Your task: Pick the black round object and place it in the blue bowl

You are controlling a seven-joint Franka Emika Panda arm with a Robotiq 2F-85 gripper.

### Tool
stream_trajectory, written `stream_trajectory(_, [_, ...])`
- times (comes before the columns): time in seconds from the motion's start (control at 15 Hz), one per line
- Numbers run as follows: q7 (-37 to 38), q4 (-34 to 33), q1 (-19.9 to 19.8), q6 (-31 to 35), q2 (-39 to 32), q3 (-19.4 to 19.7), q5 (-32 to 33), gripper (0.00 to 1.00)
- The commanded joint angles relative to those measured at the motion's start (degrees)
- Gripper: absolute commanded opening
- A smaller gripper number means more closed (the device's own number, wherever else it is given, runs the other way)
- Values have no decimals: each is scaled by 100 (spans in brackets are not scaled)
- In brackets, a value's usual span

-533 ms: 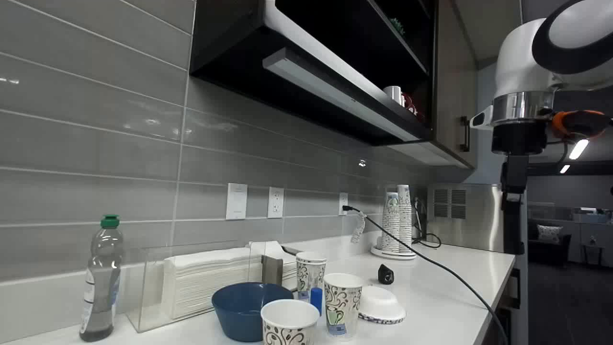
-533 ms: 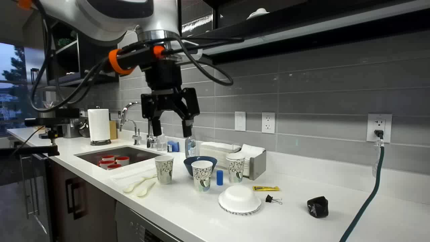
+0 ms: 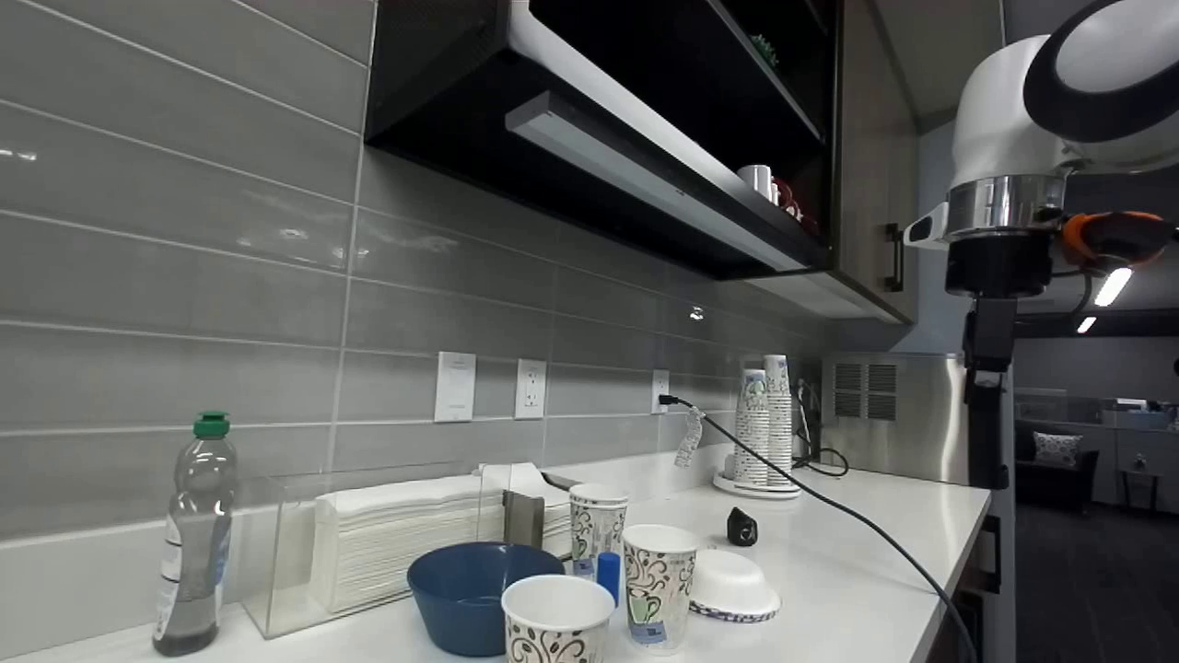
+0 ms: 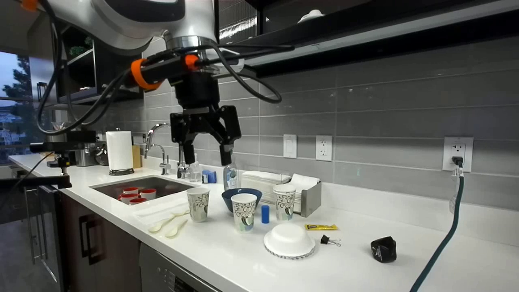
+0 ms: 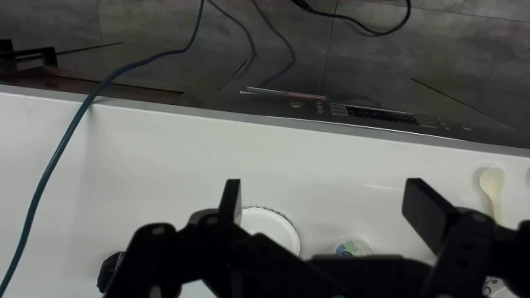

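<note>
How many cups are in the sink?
4 show in an exterior view: the back cup, right cup, left cup and front cup. The near edge of the sink may hide more.

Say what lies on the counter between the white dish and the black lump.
An exterior view shows a binder clip there, nearer the dish than the lump.

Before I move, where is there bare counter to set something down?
Bare counter lines the front edge, from the cord past the white dish to the spoons. Crowded: around the blue bowl, with paper cups, blue cylinder and napkin holder close by.
</note>
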State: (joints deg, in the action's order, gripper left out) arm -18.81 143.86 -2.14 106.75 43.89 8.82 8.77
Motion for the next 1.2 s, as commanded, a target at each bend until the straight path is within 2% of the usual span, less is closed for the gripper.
stream_trajectory(0.0, [356,-3,-114,5,22,-145,127,100])
stream_trajectory(0.07, [498,-56,-15,112,20,-167,-90,100])
stream_trajectory(0.27, [872,-232,120,700,-287,-423,-127,100])
stream_trajectory(0.47, [1172,-678,243,1132,-951,-642,-195,100])
stream_trajectory(0.73, [1287,-1435,433,1342,-1984,-857,-315,100])
stream_trajectory(0.93, [1284,-2007,498,1211,-2659,-964,-376,100])
stream_trajectory(1.0, [1362,-2130,481,1124,-2759,-1019,-340,100])
stream_trajectory(1.07, [1275,-1652,446,1335,-2346,-988,-239,100])
stream_trajectory(1.13, [1295,-1800,449,1329,-2532,-1014,-238,100])
